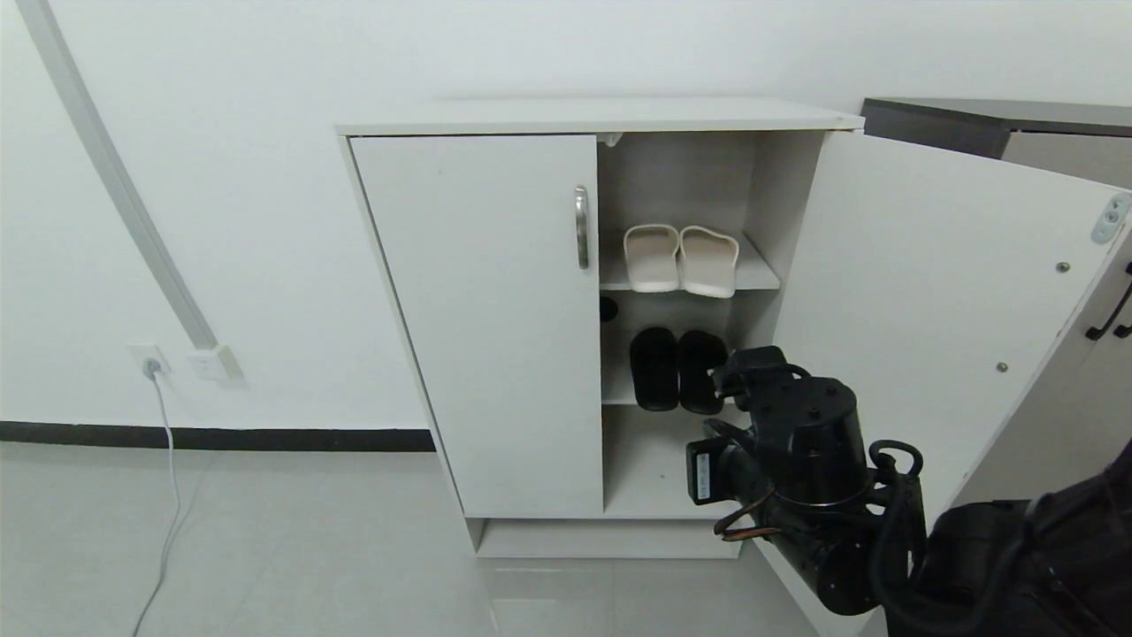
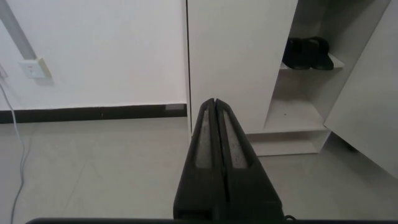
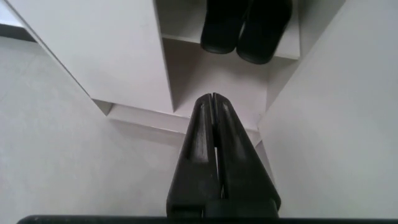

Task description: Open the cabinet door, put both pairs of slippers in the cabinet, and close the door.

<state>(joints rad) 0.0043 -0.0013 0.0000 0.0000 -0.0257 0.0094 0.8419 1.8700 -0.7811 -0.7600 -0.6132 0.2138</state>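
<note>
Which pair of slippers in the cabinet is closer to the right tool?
The black pair, lying just ahead of the right tool; the white pair sits above it, farther off.

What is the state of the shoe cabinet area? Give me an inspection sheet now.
Surface: pale tiled floor; cabinet stands on it.
Job's things: white slippers on upper shelf, black slippers on the shelf below; right door open, left door closed.
Clutter: nothing seen.
Grippers: left gripper shut, empty; right gripper shut, empty, before the open half.
Cables: cord hangs from wall socket to floor.
Surroundings: white wall; dark cabinet beside the open door.
</note>
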